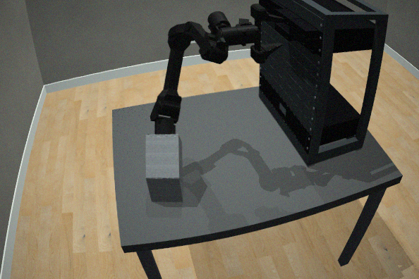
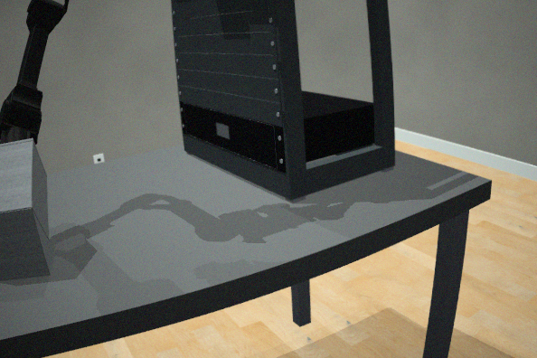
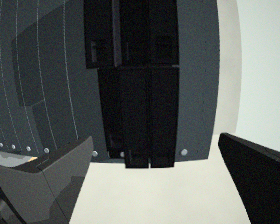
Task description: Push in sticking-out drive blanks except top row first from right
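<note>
The dark rack (image 1: 326,70) (image 2: 289,90) stands upright at the table's back right. Its black drive blanks (image 1: 298,29) (image 3: 134,63) sit in the top part of the front. In the wrist view (image 3: 134,116) they show as dark blocks, some standing out from the grey front panel (image 3: 38,63); I cannot tell which ones. My gripper (image 1: 280,32) (image 3: 158,141) is open and empty. It is right at the rack's upper front, one finger above and one below, level with the blanks. In the exterior view the frame's top edge cuts it off.
The arm's base stands on a grey box (image 1: 163,156) (image 2: 18,181) at the left of the table (image 1: 229,134) (image 2: 181,208). A black unit (image 1: 338,120) (image 2: 235,133) fills the rack's bottom bay. The rack stands near the table's right edge.
</note>
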